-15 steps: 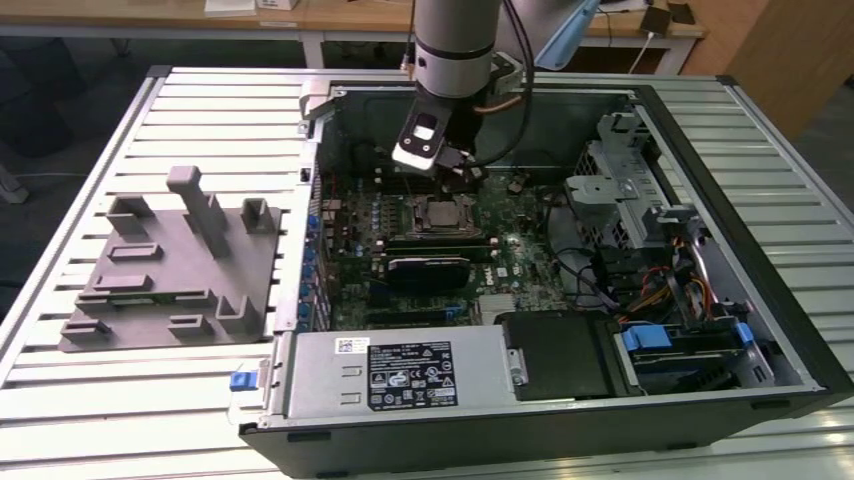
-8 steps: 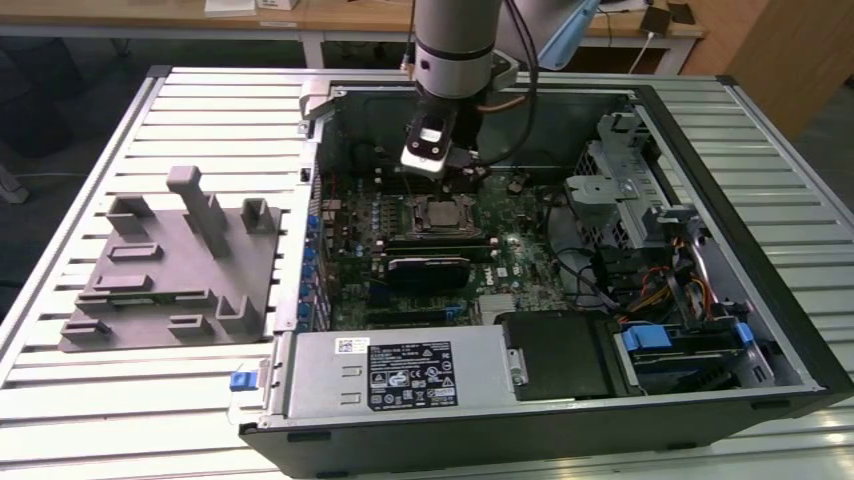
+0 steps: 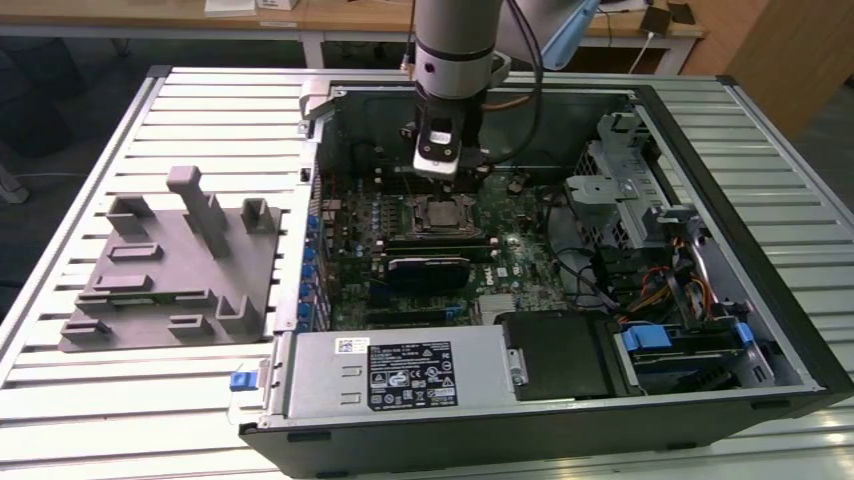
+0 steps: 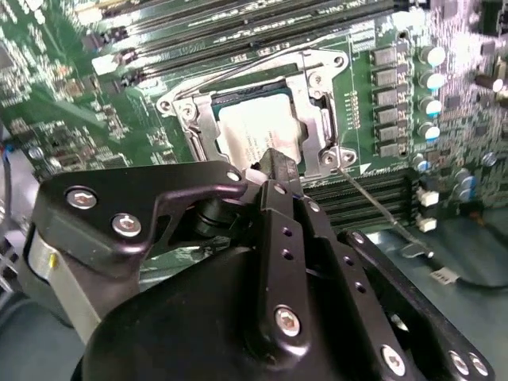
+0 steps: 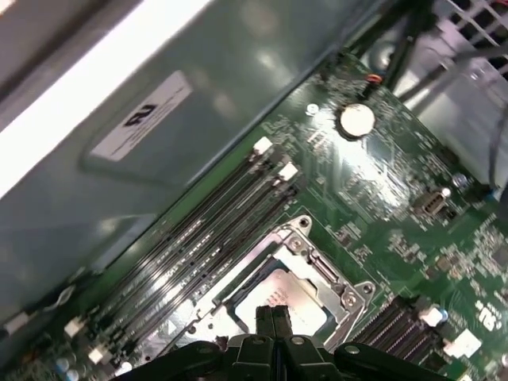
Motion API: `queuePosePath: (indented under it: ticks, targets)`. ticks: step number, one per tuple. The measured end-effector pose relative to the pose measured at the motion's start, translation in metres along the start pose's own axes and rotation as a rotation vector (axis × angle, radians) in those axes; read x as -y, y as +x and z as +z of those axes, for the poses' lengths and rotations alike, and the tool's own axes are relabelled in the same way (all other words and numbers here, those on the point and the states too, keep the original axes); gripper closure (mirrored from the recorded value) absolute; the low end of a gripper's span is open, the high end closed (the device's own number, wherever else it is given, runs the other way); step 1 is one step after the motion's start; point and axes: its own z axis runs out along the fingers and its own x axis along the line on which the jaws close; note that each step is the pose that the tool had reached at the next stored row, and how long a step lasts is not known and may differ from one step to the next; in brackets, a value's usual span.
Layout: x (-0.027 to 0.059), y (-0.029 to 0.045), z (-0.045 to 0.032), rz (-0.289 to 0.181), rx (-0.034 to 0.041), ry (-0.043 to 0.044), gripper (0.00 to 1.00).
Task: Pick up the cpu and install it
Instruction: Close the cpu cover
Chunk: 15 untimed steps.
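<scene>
**Caller:** Black gripper (image 4: 274, 163) right up close in the second wrist view. Its fingers are pressed tight together, with nothing between them that I can make out.

**Analyst:** And the cpu (image 4: 255, 131)?

**Caller:** It lies flat inside the socket frame (image 4: 317, 83), its pale silver top showing through the frame's opening. The fingertips sit over the cpu's near edge — touching or just clear, I can't tell.

**Analyst:** What about the lever (image 4: 381, 208)?

**Caller:** It's a thin metal rod, angling away from one corner of the socket frame across the motherboard (image 3: 521, 250).

**Analyst:** What does the exterior view give us?

**Caller:** The arm drops straight down into the open computer case (image 3: 747, 150), and the gripper is directly above the socket frame. The grey fixture (image 3: 174, 260) sits outside the case on the slatted table (image 3: 80, 150) — well apart from the socket frame, towards the exterior view's left.

**Analyst:** And the first wrist view?

**Caller:** Memory slots (image 5: 214, 230) run just beside the socket frame.
</scene>
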Motion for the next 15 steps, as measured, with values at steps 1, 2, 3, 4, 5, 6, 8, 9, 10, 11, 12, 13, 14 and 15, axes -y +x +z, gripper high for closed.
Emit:
queuePosePath:
  ticks: [1,2,3,4,5,6,8,9,10,11,12,13,14,15]
  targets:
    - [0.0,0.0,0.0001,-0.019,-0.0007,0.0002,0.89]
    - [0.0,0.0,0.0002,-0.037,-0.0015,0.0003,0.89]
    - [0.0,0.0,0.0003,-0.055,-0.0021,0.0005,0.89]
    - [0.0,0.0,0.0004,-0.073,-0.0028,0.0007,0.89]
    - [0.0,0.0,0.0005,-0.091,-0.0035,0.0009,0.89]
    - [0.0,0.0,0.0006,-0.109,-0.0041,0.0012,0.89]
    - [0.0,0.0,0.0008,-0.146,-0.0053,0.0018,0.89]
    - [0.0,0.0,0.0009,-0.164,-0.0058,0.0021,0.89]
    - [0.0,0.0,0.001,-0.182,-0.0063,0.0026,0.89]
    - [0.0,0.0,0.0011,-0.2,-0.0068,0.0031,0.89]
    - [0.0,0.0,0.0012,-0.219,-0.0072,0.0037,0.89]
    - [0.0,0.0,0.0013,-0.237,-0.0076,0.0041,0.89]
    - [0.0,0.0,0.0014,-0.255,-0.008,0.0046,0.89]
    - [0.0,0.0,0.0015,-0.273,-0.0084,0.0052,0.89]
